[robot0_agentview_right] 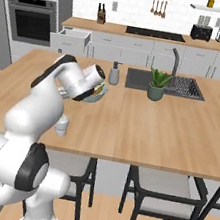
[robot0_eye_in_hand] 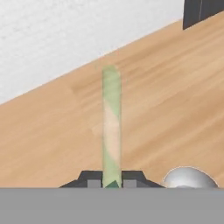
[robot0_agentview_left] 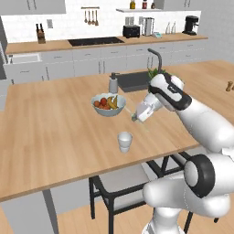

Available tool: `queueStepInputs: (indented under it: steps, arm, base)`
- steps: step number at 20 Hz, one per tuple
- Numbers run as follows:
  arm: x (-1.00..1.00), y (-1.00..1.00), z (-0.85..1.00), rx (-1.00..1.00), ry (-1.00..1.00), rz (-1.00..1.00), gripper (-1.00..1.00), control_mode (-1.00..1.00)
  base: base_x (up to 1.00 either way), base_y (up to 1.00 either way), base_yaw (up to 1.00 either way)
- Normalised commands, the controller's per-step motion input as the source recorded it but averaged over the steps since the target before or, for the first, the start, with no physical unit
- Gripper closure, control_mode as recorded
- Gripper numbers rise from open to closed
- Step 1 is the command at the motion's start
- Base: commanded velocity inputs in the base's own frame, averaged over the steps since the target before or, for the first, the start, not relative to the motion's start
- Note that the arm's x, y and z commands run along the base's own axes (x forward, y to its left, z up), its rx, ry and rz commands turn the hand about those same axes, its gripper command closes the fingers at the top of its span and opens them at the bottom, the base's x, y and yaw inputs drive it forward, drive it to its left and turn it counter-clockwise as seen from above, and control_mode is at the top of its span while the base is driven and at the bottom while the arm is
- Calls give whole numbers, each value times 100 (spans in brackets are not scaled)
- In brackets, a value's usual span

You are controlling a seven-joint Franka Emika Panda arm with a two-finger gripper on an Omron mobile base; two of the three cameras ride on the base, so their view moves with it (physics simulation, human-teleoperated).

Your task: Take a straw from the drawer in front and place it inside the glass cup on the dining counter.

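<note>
The gripper (robot0_eye_in_hand: 112, 181) is closed tight on a green-striped straw (robot0_eye_in_hand: 111, 127). It hovers over the dining counter (robot0_agentview_left: 55, 132), near the glass cup (robot0_agentview_left: 124, 141) and fruit bowl (robot0_agentview_left: 109, 105).

Green-striped straw (robot0_eye_in_hand: 111, 127) in fingers (robot0_eye_in_hand: 92, 178), glass cup (robot0_agentview_left: 124, 141) upright, prob. empty.

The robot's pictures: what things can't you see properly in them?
- The straw: its held end lies behind the grey band in the hand view; in the left base view it is too thin to follow.
- The glass cup: the arm covers part of it in the right base view.
- The fruit bowl: mostly behind the arm in the right base view.
- The gripper: its tips barely peek up.
</note>
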Motion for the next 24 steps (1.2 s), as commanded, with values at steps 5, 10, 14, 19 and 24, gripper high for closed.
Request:
queueStepInputs:
  steps: [5,10,14,19,24]
  arm:
    - [10,19,0,33,-7,35,100,-100]
    - [46,9,-5,32,-5,22,100,-100]
    - [60,0,-25,22,0,12,100,-100]
    - [46,7,-41,15,9,1,100,-100]
    - [65,6,-35,5,14,0,100,-100]
  base:
    - [0,0,0]
    - [0,0,0]
    - [0,0,0]
    - [0,0,0]
    - [0,0,0]
